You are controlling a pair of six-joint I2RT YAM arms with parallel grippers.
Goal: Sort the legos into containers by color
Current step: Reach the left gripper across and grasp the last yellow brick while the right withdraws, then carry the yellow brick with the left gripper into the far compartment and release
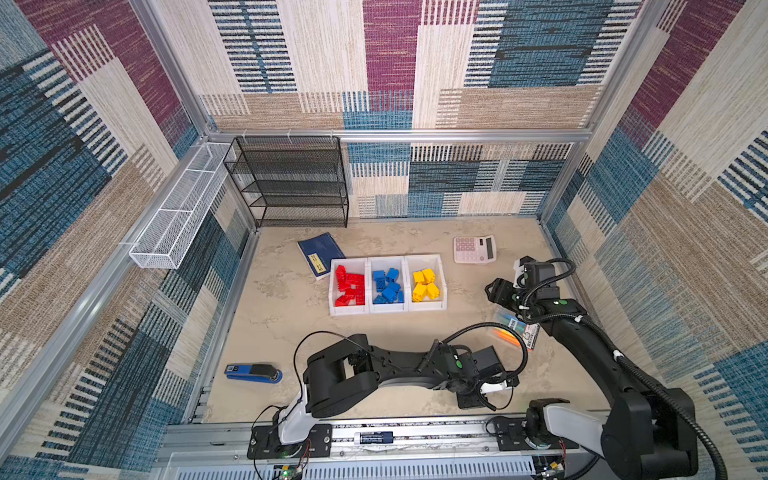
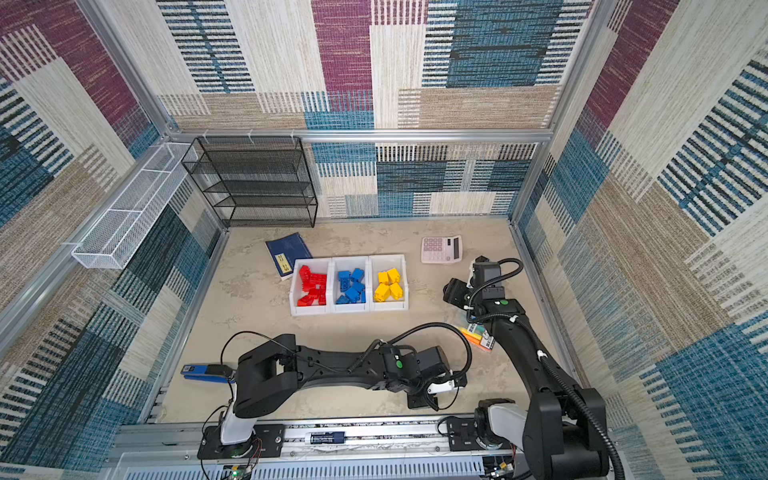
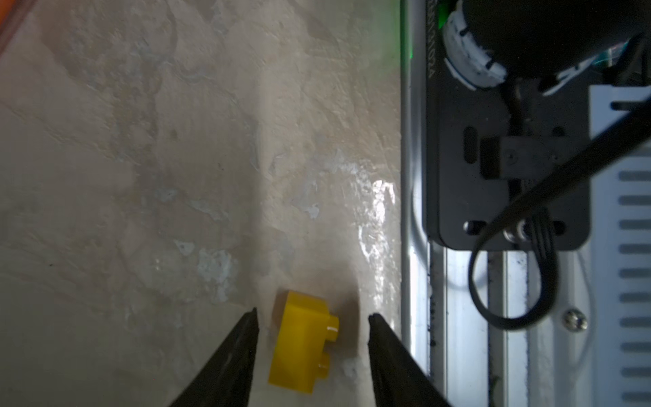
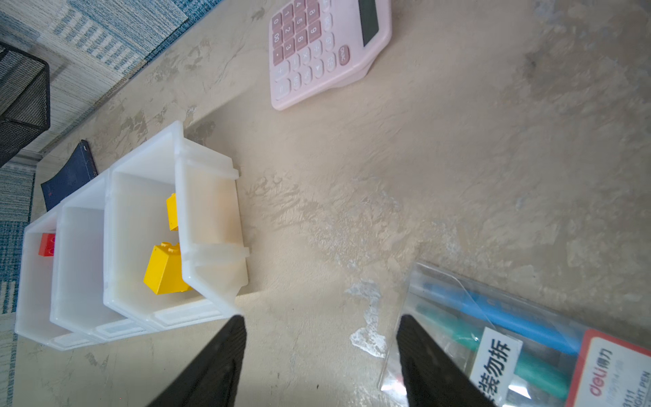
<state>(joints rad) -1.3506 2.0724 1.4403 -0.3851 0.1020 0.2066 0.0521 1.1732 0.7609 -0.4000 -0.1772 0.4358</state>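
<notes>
We are looking into a robot test cell in a lab, not a lived-in room. An aluminium frame [image 1: 399, 135] boxes in the space, and its walls are lined with patchwork carpet-like panels [image 1: 519, 50] in blue, maroon and beige. Two black robot arms, the left arm [image 1: 399, 365] and the right arm [image 1: 582, 332], are mounted on plates on a metal rail [image 1: 449, 434] along the front edge of a marble-look table [image 1: 282, 324].

The things we see look like staged office props:
- a pink calculator [image 1: 474, 249]
- a blue stapler [image 1: 253, 372]
- a blue booklet [image 1: 320, 253]
- a pack of markers [image 4: 528, 338]
- a black mesh rack [image 1: 291, 183]
- a white wire basket [image 1: 178, 208] hung on the side frame
- three joined white bins [image 1: 428, 307] holding bricks [image 1: 350, 286] sorted red, blue and yellow
</notes>
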